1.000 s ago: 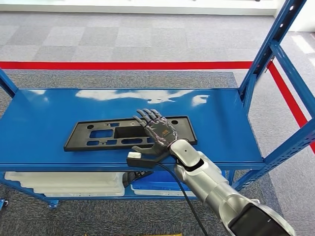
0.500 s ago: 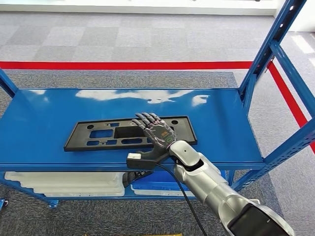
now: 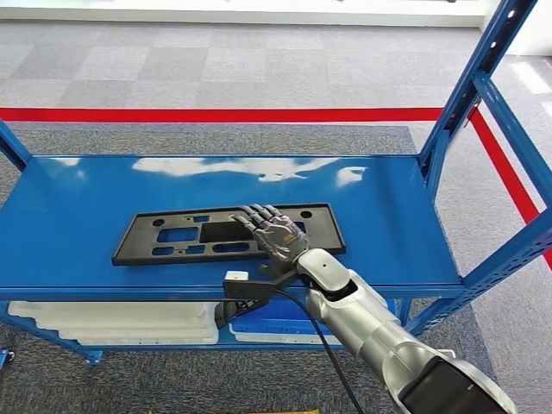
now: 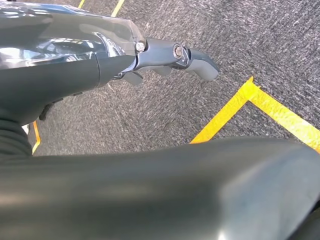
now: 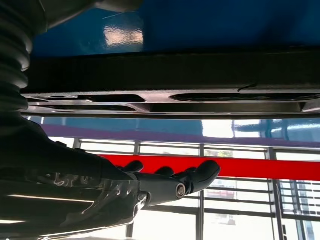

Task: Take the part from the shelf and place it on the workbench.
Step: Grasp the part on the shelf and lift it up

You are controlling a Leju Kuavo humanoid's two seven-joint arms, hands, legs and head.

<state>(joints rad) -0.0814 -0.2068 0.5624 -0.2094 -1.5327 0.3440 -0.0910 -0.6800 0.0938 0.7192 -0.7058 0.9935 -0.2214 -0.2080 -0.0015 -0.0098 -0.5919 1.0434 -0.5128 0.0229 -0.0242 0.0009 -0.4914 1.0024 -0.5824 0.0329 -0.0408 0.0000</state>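
You have the right hand (image 3: 277, 240) over the near right part of the part (image 3: 228, 233), a flat black panel with cutouts lying on the blue shelf (image 3: 391, 216). Its fingers (image 3: 255, 216) are stretched out flat above the panel's top face and its thumb (image 3: 250, 283) reaches along above the shelf by the panel's near edge. In the right wrist view the hand (image 5: 113, 185) shows straight fingers with a clear gap to the panel (image 5: 170, 100), so you are holding nothing and the hand is open; whether the fingertips touch the panel in the head view, you cannot tell.

The panel lies long side left to right, near the middle of the shelf, a little closer to the near edge than to the far one. Bare blue surface runs all round it: a wide strip to the left, a wide strip to the right up to the upright post (image 3: 468, 86), and a broad band on the far side. The near long edge of the panel sits just back from the shelf's front lip.

Under the shelf, white trays (image 3: 117, 321) lie on a lower level. Beyond the shelf is grey carpet with a red floor line (image 3: 195, 114).

The left hand (image 4: 177, 55) hangs over grey carpet with yellow tape (image 4: 241, 102); its fingers look straight and hold nothing.
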